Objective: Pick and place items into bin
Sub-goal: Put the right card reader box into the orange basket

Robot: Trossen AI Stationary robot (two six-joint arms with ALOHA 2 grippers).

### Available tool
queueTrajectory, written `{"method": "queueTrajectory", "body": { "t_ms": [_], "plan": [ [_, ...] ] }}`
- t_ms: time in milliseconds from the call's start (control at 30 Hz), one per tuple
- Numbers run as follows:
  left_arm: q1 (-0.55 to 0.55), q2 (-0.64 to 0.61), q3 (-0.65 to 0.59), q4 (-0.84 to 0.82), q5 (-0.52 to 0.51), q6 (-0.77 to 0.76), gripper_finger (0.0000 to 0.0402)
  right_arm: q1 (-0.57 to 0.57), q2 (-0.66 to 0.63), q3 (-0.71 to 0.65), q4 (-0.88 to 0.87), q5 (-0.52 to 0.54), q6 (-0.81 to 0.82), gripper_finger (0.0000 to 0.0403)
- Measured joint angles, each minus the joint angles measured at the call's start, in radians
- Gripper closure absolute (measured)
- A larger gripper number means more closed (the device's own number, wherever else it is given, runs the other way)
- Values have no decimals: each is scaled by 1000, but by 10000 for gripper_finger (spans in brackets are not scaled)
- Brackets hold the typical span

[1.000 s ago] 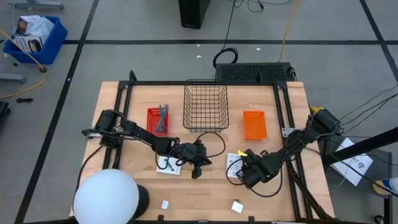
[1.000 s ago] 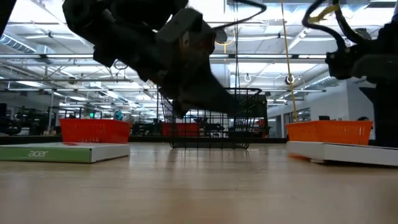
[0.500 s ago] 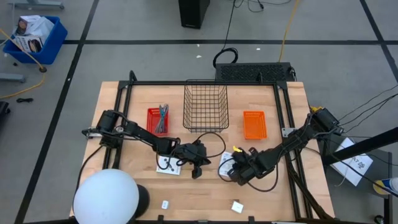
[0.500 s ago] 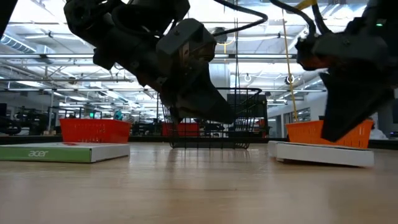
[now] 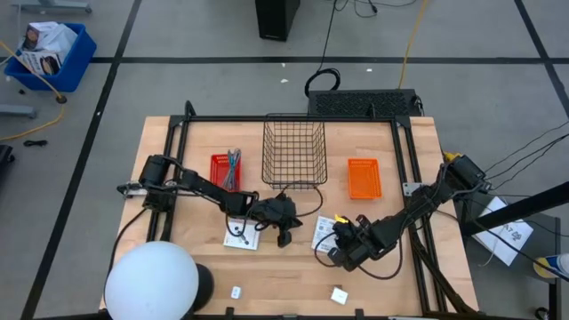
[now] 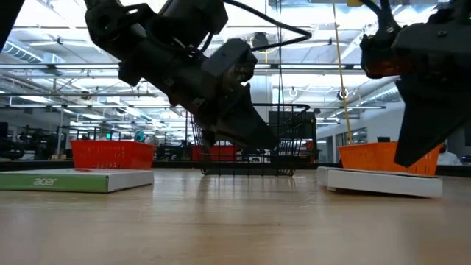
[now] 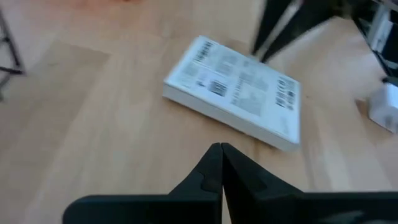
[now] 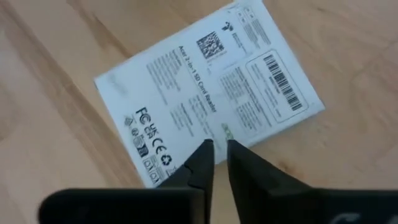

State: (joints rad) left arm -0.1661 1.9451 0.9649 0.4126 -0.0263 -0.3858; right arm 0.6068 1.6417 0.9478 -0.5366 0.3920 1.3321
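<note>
My right tool (image 5: 331, 250) hangs over the flat white box with dark print and barcodes (image 8: 208, 93), near the middle of the light wooden tabletop (image 5: 391, 151) toward its front edge. In the right wrist view its two fingers (image 8: 200, 163) stand almost together with a thin gap, holding nothing. From above, the arm covers only part of that box (image 5: 325, 229), so I see much of its printed top.

My left tool (image 5: 286, 233) sits just left of it, and its fingers (image 7: 210, 169) are pressed together on nothing. Ahead of them the left wrist view shows the same kind of white printed box (image 7: 235, 91), blurred, and a small white block (image 7: 387, 108) cut off at the frame edge.

A second flat white card (image 5: 240, 236) lies under the left arm, partly hidden. Two tiny white blocks (image 5: 236, 292) (image 5: 339, 295) rest near the front edge. The black wire basket (image 5: 293, 152) stands at the back edge, between a red tray (image 5: 216, 171) with thin grey and teal sticks I cannot make out and an orange tray (image 5: 363, 178).

Compared with a second ago, the right tool has moved a little to the left and the box has shifted left with it; the left tool has barely moved.
</note>
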Motion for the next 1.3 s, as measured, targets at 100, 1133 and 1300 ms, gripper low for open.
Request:
{"method": "queueTrajectory", "body": {
  "t_ms": [100,1133,1300],
  "plan": [
    [19,0,0,-1,24,-16,393,20,0,0,-19,-1,47,398],
    [-4,204,229,-105,131,-39,398,1,93,1,-15,24,111,403],
    [-4,220,229,-100,146,-45,392,-15,97,-5,59,63,20,403]
  ]
}}
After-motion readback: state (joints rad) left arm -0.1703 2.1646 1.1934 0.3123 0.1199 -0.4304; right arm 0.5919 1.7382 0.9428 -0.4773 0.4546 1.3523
